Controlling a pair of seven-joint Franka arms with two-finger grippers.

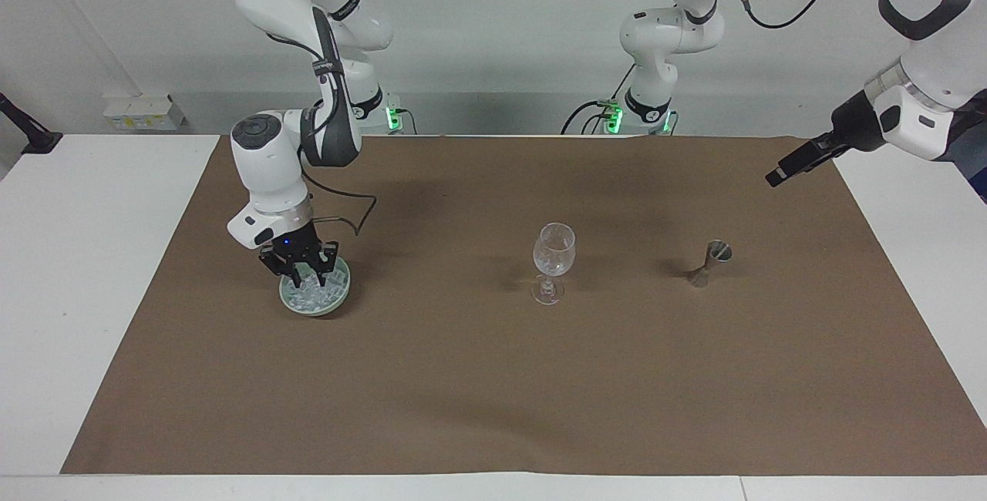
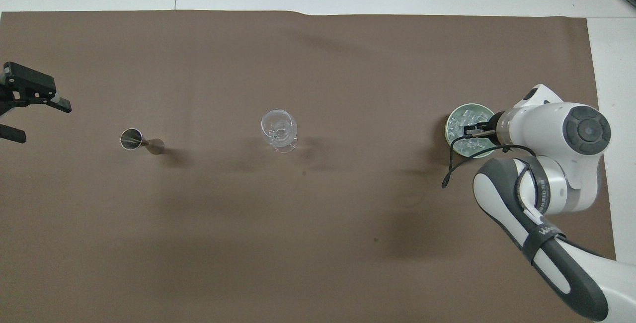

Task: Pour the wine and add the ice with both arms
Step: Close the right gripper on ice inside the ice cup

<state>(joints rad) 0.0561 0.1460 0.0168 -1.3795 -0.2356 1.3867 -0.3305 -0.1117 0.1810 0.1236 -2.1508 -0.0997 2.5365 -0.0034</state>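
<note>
The ice (image 1: 314, 297) is a glinting heap in a pale green bowl (image 1: 288, 302) at the right arm's end of the mat; it also shows in the overhead view (image 2: 462, 147). My right gripper (image 1: 307, 280) points down into the bowl (image 2: 466, 107), its fingers drawn in on a cube in the heap (image 2: 468, 132). A clear stemmed wine glass (image 1: 554, 256) (image 2: 278, 129) stands mid-mat. My left gripper (image 1: 779, 175) (image 2: 47, 123) is open and empty, raised over the mat's edge at the left arm's end.
A small metal jigger (image 1: 710, 262) (image 2: 137, 140) stands on the brown mat (image 1: 493, 393) between the glass and the left arm's end. White tabletop (image 1: 85, 254) borders the mat. A black cable (image 2: 454, 169) hangs from the right wrist beside the bowl.
</note>
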